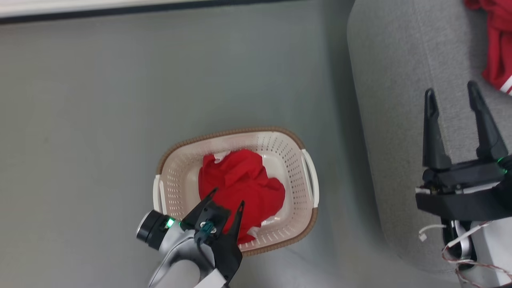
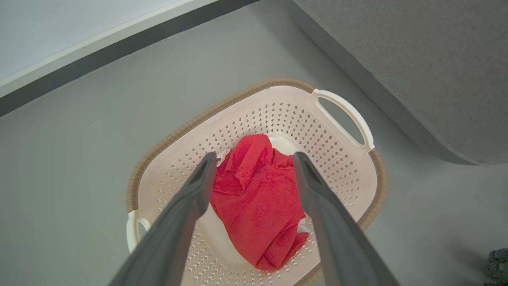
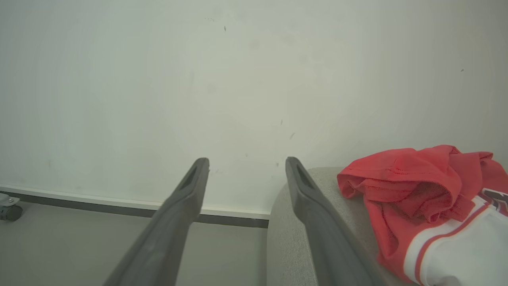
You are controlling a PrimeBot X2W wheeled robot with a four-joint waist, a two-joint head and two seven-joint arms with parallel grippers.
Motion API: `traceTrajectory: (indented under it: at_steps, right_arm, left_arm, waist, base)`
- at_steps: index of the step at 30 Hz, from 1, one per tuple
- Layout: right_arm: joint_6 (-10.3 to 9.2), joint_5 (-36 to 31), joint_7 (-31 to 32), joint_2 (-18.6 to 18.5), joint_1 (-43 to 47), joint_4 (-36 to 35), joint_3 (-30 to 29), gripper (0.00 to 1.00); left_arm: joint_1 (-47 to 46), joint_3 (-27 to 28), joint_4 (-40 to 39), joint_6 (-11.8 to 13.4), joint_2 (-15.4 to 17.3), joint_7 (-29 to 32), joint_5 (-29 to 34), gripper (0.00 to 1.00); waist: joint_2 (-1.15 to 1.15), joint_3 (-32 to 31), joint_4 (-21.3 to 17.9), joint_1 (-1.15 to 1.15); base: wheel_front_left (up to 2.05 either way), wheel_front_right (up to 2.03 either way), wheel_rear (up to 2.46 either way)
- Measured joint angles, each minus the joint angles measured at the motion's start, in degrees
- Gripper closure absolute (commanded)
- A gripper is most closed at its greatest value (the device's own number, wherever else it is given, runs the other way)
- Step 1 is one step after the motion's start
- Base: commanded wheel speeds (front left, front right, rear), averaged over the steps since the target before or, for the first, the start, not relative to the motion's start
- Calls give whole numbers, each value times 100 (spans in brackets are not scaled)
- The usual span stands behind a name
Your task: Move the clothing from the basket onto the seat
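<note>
The left gripper (image 1: pixel 228 197) hangs above the near side of the basket (image 1: pixel 180 180), its two fingers spread wide and holding nothing. The seat (image 1: pixel 400 80) stands on the robot's right of the basket, with a strip of floor (image 1: pixel 100 120) between them. The right gripper (image 1: pixel 451 89) is over the seat, also wide and empty, well apart from the basket. In the basket's middle lies one crumpled red garment (image 1: pixel 240 176); a second garment (image 1: pixel 496 52) already lies on the seat.

In the left wrist view the heap sits directly ahead between the two fingers, and its longer side runs along them. So the left arm is clearly the nearer one. The next move is probably a straight descent onto the heap, and then a carry to the right.
</note>
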Motion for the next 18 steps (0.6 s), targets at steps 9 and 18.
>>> traceTrajectory:
  at_steps: [9,18]
  right_arm:
    - [10,-237,33,-33,-628,-407,152,0]
    - [34,-318,103,-132,-945,-764,123,0]
  left_arm:
    - [-795,-288,759,-2,-44,235,148,0]
    - [-1402,-578,1087,13,-60,327,157,0]
  waist:
    - [0,774,-51,0]
    - [0,1463,-79,-1]
  base:
    - [0,0,0]
    - [0,0,0]
